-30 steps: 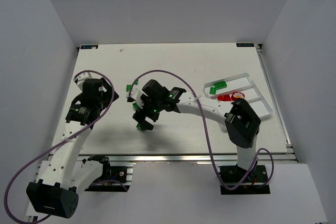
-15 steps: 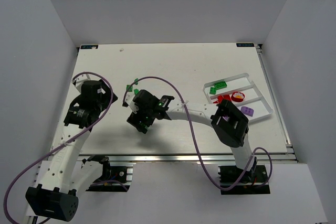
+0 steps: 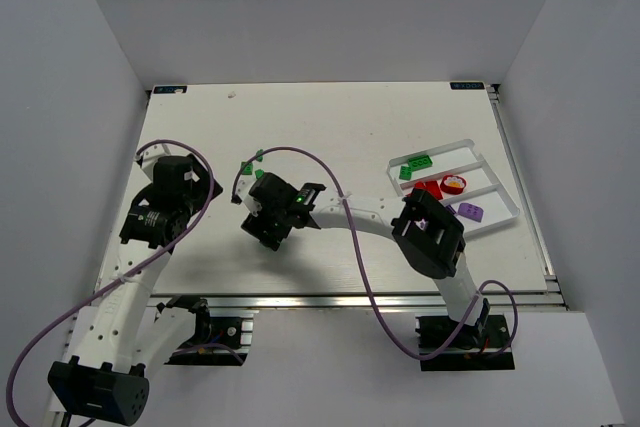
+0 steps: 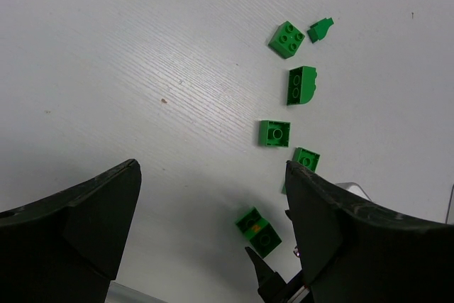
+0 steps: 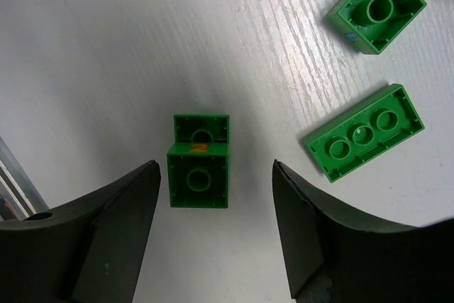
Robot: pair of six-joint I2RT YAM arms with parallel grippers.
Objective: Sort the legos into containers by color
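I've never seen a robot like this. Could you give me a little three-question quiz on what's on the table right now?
1. True or false: the right gripper is shut.
2. Which colour lies in the middle compartment of the tray? A green, B red, C purple.
3. Fill in: the loose bricks in the left wrist view are all ____.
Key: 1 false; 2 B; 3 green.

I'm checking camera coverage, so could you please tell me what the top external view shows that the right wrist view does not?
Only the top external shows the tray with green bricks, red bricks and a purple brick. Only the right wrist shows an orange 2 on the green brick between the right arm's open fingers. Both show the white table and loose green bricks.
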